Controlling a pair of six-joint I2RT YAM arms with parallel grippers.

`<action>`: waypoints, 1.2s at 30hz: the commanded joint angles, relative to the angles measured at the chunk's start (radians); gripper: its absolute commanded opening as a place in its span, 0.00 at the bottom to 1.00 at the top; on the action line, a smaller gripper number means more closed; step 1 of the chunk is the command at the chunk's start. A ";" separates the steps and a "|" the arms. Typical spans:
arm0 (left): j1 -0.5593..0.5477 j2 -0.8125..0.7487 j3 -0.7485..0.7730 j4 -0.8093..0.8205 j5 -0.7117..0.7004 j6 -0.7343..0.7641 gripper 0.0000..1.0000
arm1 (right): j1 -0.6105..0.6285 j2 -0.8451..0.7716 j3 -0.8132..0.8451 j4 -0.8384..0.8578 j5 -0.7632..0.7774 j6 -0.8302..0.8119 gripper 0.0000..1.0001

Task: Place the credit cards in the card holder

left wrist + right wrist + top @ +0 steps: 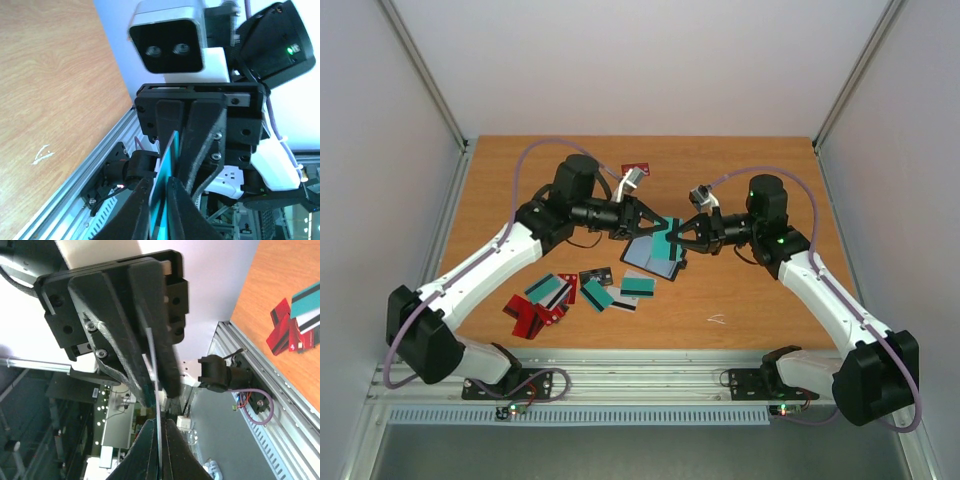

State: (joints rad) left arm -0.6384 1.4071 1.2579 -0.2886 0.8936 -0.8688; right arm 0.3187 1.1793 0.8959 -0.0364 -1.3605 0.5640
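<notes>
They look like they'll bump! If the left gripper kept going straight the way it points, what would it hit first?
The right gripper, most likely. The left gripper points straight at it, and both have their fingers around the same teal card, so their tips sit almost nose to nose with only that card between them.

You have a wooden table (750, 290). Scattered credit cards (570, 295) lie at its near left, one red card (641, 168) lies towards the far edge, and the open card holder (648, 258) lies at centre.

Wood-grain worktop (740, 300), plain white walls (640, 60) on three sides, aluminium rail (640, 385) along its near edge, soft even light
</notes>
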 commanded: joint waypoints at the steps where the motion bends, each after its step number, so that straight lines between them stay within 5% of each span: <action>1: -0.003 0.030 0.049 0.010 -0.002 0.007 0.24 | 0.006 0.002 0.015 0.098 -0.018 0.059 0.01; 4: 0.019 0.014 0.049 -0.045 -0.021 0.041 0.49 | 0.007 -0.004 0.070 -0.074 0.027 -0.055 0.01; 8: 0.038 -0.022 0.004 0.012 0.027 0.030 0.53 | 0.005 0.010 0.134 -0.170 0.053 -0.129 0.01; 17: 0.044 -0.062 -0.064 0.173 0.112 -0.064 0.26 | 0.000 0.045 0.169 -0.137 0.047 -0.119 0.01; 24: 0.046 -0.082 -0.099 0.258 0.153 -0.127 0.18 | -0.004 0.057 0.170 -0.095 0.052 -0.095 0.01; 28: 0.046 -0.074 -0.092 0.260 0.160 -0.131 0.01 | -0.003 0.065 0.170 -0.083 0.043 -0.088 0.01; 32: 0.047 -0.068 -0.087 0.251 0.139 -0.134 0.00 | -0.004 0.071 0.172 -0.103 0.028 -0.099 0.01; 34: 0.052 -0.066 -0.077 0.212 0.122 -0.121 0.00 | -0.004 0.075 0.196 -0.238 0.047 -0.172 0.13; 36: 0.067 -0.068 -0.058 0.084 0.097 -0.070 0.00 | -0.004 0.085 0.239 -0.442 0.114 -0.321 0.39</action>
State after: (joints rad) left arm -0.5892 1.3533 1.1622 -0.1005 1.0134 -0.9970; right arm 0.3195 1.2469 1.0626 -0.2050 -1.3113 0.4339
